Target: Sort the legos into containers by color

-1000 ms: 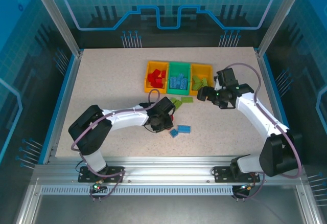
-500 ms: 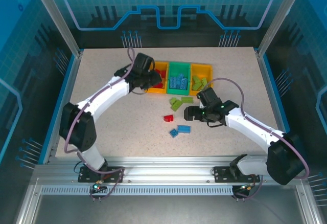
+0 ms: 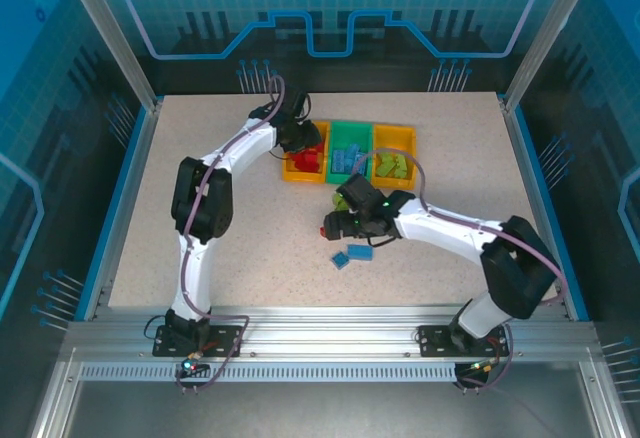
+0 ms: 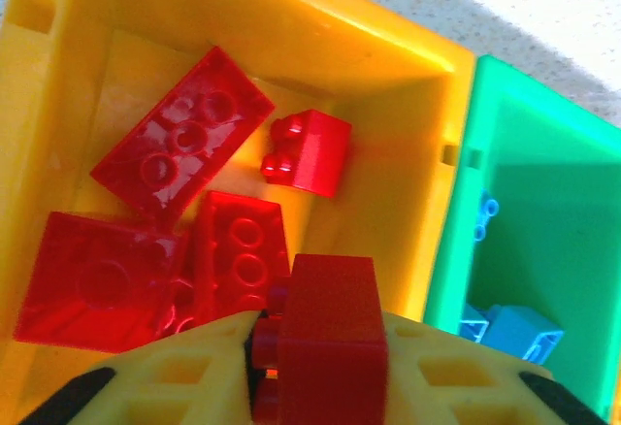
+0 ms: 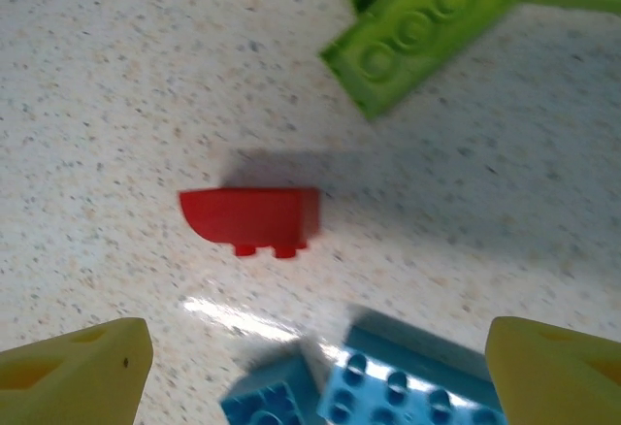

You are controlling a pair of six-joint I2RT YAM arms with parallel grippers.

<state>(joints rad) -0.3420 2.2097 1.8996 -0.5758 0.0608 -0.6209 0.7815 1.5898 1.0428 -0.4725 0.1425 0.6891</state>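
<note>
My left gripper (image 4: 320,352) is shut on a small red brick (image 4: 330,333) and hangs over the left orange-yellow bin (image 4: 388,56), where several red bricks (image 4: 184,144) lie. From above, this gripper (image 3: 303,141) sits at that bin (image 3: 291,171). My right gripper (image 5: 315,376) stands open above the table with nothing between its fingers. A red brick (image 5: 252,216) lies just ahead of it, with two blue bricks (image 5: 417,391) at its near side and lime green bricks (image 5: 422,32) beyond. The green bin (image 3: 350,128) holds blue bricks and the right orange-yellow bin (image 3: 395,136) holds green ones.
The three bins stand in a row at the back middle of the table. Two blue bricks (image 3: 358,253) lie on the table below the right arm (image 3: 440,223). Blue rails (image 3: 120,208) edge the table on both sides.
My left arm swung from the table's middle up to the left bin with a red brick. My right arm left the right bin and came down over the loose bricks.
</note>
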